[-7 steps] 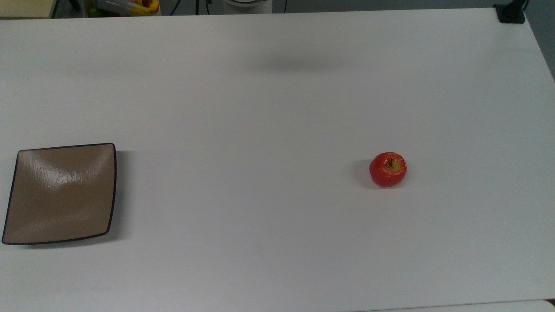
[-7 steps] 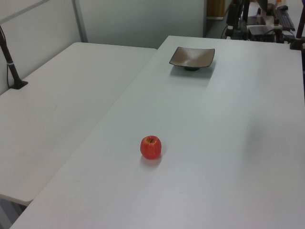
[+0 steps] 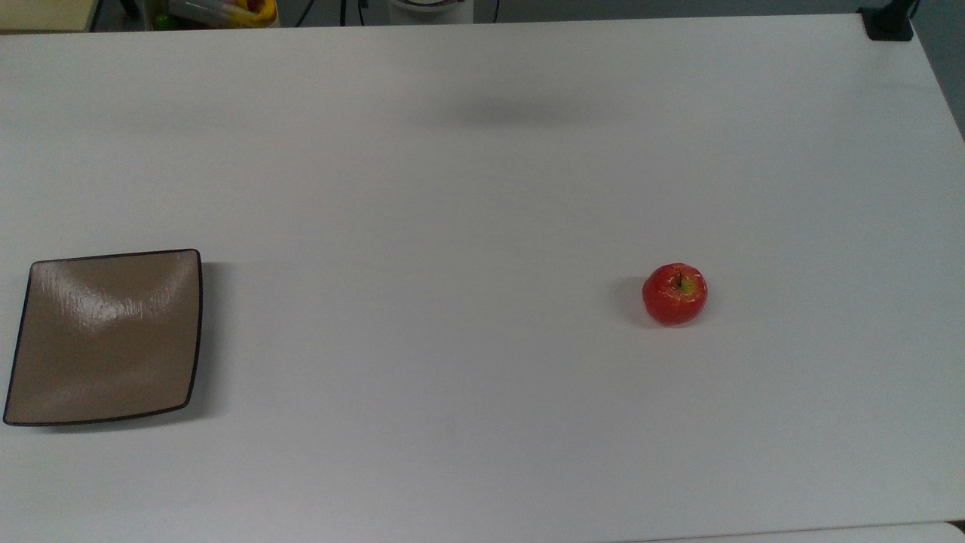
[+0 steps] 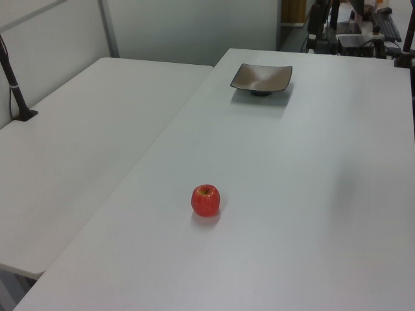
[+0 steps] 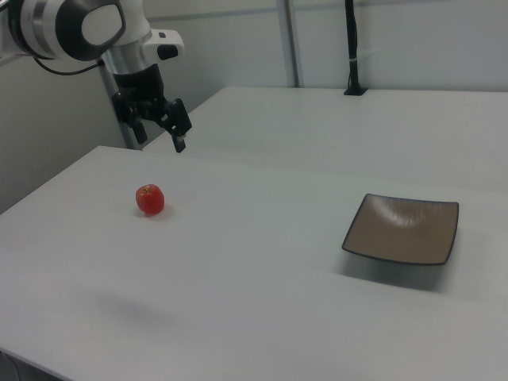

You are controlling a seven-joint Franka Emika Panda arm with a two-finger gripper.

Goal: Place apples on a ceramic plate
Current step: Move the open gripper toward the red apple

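A small glossy red apple (image 3: 675, 294) with a yellow-green patch at its stem sits alone on the white table, toward the top view's right. It also shows in the left view (image 4: 205, 200) and the right view (image 5: 149, 199). The square tan-brown ceramic plate (image 3: 105, 337) with a dark rim lies bare at the top view's far left (image 4: 261, 78) (image 5: 403, 228). In the right view my gripper (image 5: 159, 133) hangs open in the air, above and behind the apple, holding nothing.
A black clamped post (image 3: 889, 23) stands at the table's far right corner in the top view (image 5: 352, 48). A second white table (image 4: 78, 129) adjoins along the left view's left. Clutter (image 3: 219, 11) lies beyond the far edge.
Apple and plate have not moved. The soft shadow on the far part of the table is essentially unchanged.
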